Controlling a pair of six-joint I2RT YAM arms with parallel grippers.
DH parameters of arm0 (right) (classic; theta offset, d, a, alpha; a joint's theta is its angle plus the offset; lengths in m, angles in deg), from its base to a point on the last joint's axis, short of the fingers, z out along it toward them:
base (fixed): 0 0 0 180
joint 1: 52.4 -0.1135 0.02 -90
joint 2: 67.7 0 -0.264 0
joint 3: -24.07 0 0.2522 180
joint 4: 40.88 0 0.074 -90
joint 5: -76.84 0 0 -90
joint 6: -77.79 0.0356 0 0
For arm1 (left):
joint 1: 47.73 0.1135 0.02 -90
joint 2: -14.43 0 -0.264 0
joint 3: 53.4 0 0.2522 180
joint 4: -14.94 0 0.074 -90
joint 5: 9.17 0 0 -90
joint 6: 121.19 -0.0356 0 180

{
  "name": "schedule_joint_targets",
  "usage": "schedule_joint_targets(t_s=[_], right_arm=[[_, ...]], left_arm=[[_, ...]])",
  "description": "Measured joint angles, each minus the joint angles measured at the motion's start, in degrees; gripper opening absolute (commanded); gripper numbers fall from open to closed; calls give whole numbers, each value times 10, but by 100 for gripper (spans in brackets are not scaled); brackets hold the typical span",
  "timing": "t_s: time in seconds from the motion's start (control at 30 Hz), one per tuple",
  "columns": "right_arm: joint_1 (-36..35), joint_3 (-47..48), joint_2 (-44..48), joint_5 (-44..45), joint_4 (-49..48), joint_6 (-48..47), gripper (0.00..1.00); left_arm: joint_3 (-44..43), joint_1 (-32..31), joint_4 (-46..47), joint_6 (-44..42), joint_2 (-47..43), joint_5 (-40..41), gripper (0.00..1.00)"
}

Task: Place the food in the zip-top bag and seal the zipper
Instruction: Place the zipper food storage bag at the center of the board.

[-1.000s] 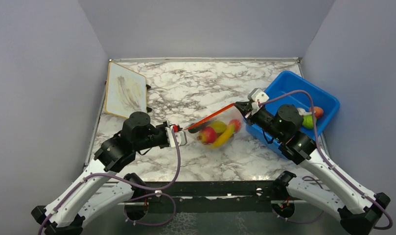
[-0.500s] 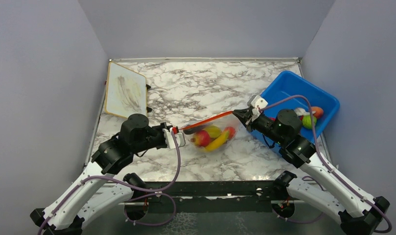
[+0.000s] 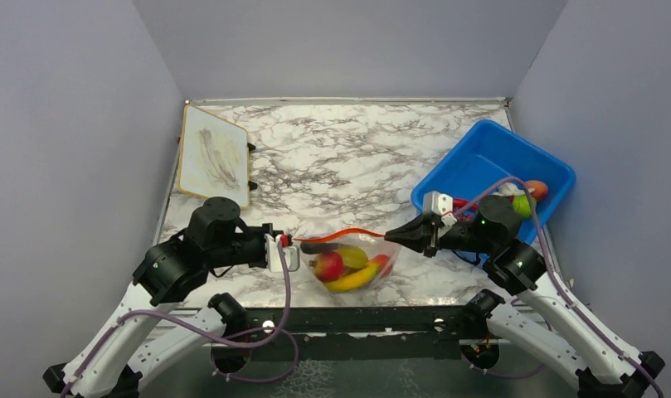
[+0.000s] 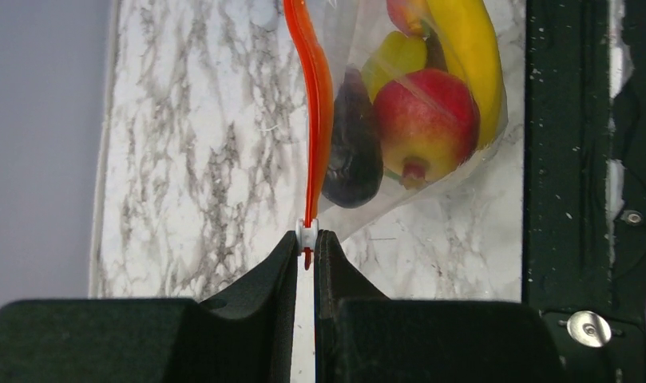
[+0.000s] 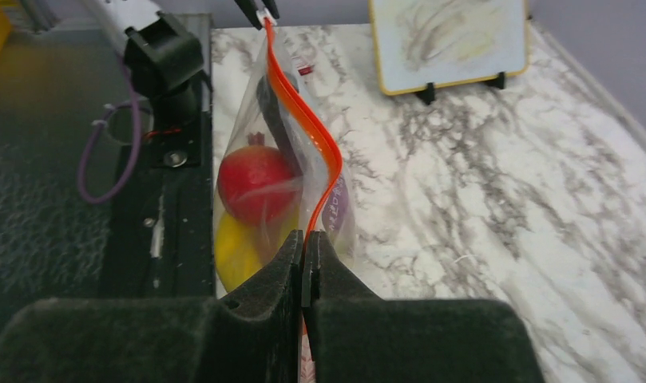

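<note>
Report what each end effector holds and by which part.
Both grip the zip-top bag by its zipper: the left end effector pinches one end, the right end effector the other.

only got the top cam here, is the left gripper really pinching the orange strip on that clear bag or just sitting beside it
observer: Pinching. The left wrist view shows the left gripper shut on the very end of the thin orange-red zipper strip.
operator: and the right one
observer: The right gripper is shut on the strip's other end, seen from its wrist camera.
operator: anything dark in the bag
observer: Yes, inside the clear crinkly plastic bag a dark purple toy eggplant lies beside the red round toy fruit.
</note>
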Motion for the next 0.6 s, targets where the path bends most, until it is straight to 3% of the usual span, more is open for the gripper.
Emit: schedule_joint_targets(t_s=[0.2,0.37,0.53,0.6], right_arm=[[0,-34,-39,-37,-5,23,1],[0,-58,-78,11,-55,36,1],[0,-51,-179,64,-112,36,1],[2,-45,-224,86,-126,33,1]], left_arm=[[16,0,-40,-8,36,-34,0],[27,0,-34,-1,48,1,0],[28,0,-2,32,82,49,0],[32,0,23,45,104,75,11]])
